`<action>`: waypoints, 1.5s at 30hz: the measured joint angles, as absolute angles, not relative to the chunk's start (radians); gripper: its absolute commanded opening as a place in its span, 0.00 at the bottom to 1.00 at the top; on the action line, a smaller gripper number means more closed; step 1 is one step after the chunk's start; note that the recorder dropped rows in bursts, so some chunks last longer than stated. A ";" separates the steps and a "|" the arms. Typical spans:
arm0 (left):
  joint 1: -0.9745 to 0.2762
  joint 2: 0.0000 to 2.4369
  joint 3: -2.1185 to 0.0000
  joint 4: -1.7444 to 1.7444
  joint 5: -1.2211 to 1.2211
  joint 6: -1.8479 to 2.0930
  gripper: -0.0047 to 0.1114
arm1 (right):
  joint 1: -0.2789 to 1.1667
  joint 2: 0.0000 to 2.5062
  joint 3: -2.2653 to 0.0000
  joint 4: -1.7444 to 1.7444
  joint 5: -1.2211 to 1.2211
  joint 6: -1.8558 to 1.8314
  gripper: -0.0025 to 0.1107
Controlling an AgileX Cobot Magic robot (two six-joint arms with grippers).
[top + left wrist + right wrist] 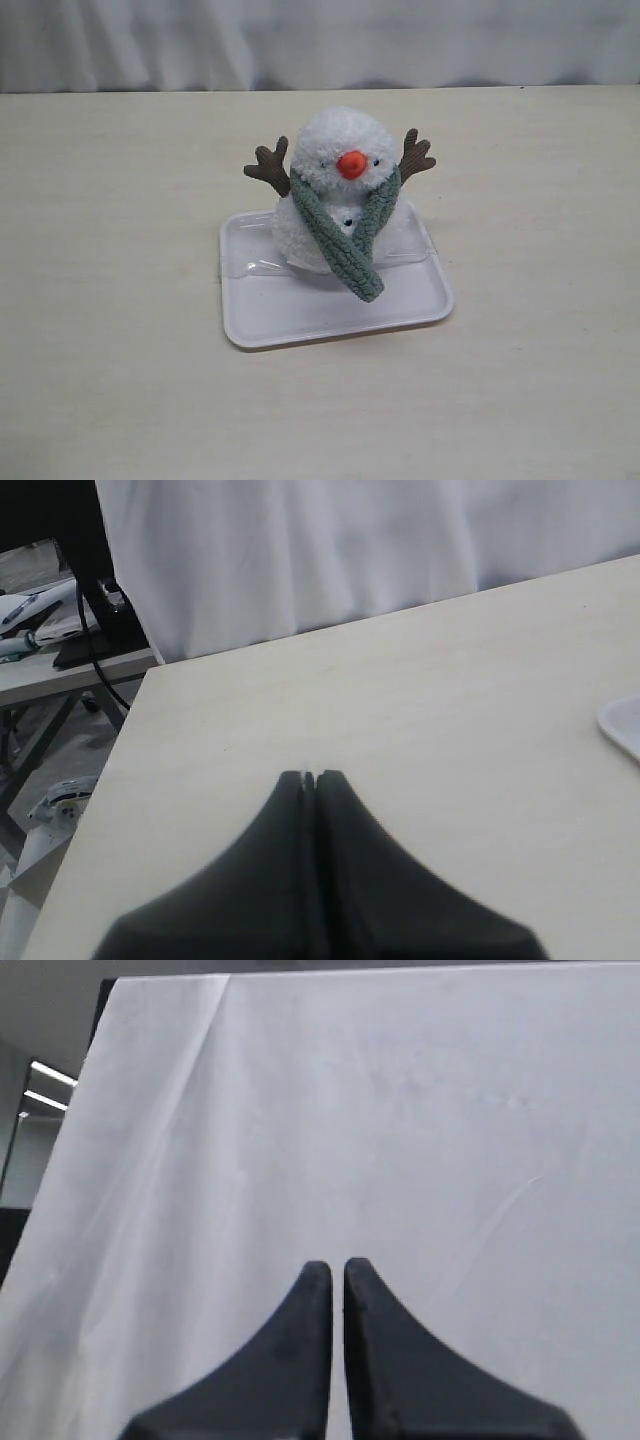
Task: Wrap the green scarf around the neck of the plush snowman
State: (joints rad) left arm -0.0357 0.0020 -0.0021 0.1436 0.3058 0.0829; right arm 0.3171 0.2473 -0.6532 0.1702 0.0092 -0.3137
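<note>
The plush snowman (335, 150) stands upright on a white tray (300, 315) in the exterior view, orange nose forward, brown arms spread. The green scarf (345, 245) lies around the snowman's neck (300, 190); its two ends run down the front and cross low over the body, reaching the tray. Neither arm shows in the exterior view. My left gripper (312, 776) is shut with nothing in it, above bare tabletop far from the snowman. My right gripper (337, 1265) is shut and empty, a thin slit between the tips, facing a white curtain.
The light wooden table (120, 300) spreads around the tray. A white curtain (320, 40) hangs behind the far edge. In the left wrist view a corner of the tray (625, 725) shows, and a cluttered bench (60, 640) stands beyond the table edge.
</note>
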 measured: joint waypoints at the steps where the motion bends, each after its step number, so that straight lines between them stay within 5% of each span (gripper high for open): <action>1: -0.036 0.002 -0.002 0.144 0.306 0.083 0.04 | 0.299 0.227 -0.637 0.162 -0.008 -0.305 0.06; 15: -0.036 0.002 -0.002 0.144 0.306 0.083 0.04 | 0.020 0.040 -0.389 -0.053 -0.047 -0.041 0.06; 29: -0.036 0.002 -0.002 0.144 0.306 0.083 0.04 | 0.005 0.004 -0.013 -0.032 0.082 -0.122 0.06; 35: -0.036 0.002 -0.002 0.148 0.306 0.083 0.04 | 0.005 0.004 -0.002 -0.039 0.326 -0.081 0.06; 45: -0.036 0.002 -0.002 0.148 0.306 0.083 0.04 | 0.005 0.004 -0.002 -0.039 0.347 0.011 0.06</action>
